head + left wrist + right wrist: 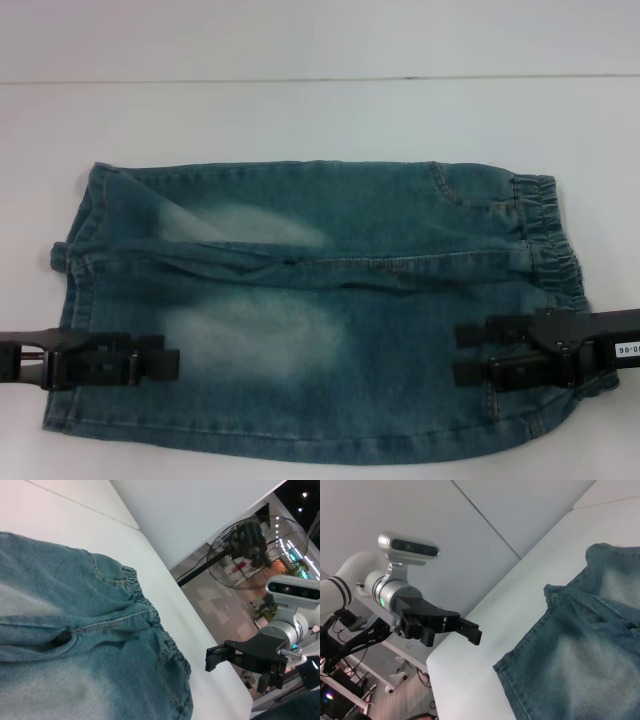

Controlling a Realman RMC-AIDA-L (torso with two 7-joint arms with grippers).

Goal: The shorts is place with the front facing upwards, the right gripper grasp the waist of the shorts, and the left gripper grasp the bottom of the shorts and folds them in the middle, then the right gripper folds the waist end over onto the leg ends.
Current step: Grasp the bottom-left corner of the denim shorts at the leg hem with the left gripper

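Blue denim shorts [330, 290] lie flat on the white table [320, 110], front up. The elastic waist [548, 235] is on the right and the leg ends [68, 300] on the left. My left gripper [172, 354] hovers open above the near leg, just inside the hem. My right gripper [462, 353] hovers open above the near part of the waist end. The left wrist view shows the waist [155, 625] and, farther off, the right gripper [208, 660] held above the cloth. In the right wrist view are the leg hem [520, 680] and the left gripper [475, 632], also above the cloth.
White table also shows just below the shorts in the head view. Bare white table lies beyond the shorts up to a seam [320, 78]. Off the table stand a floor fan [250, 555] on the waist side and a stand with cables [350, 645] on the leg side.
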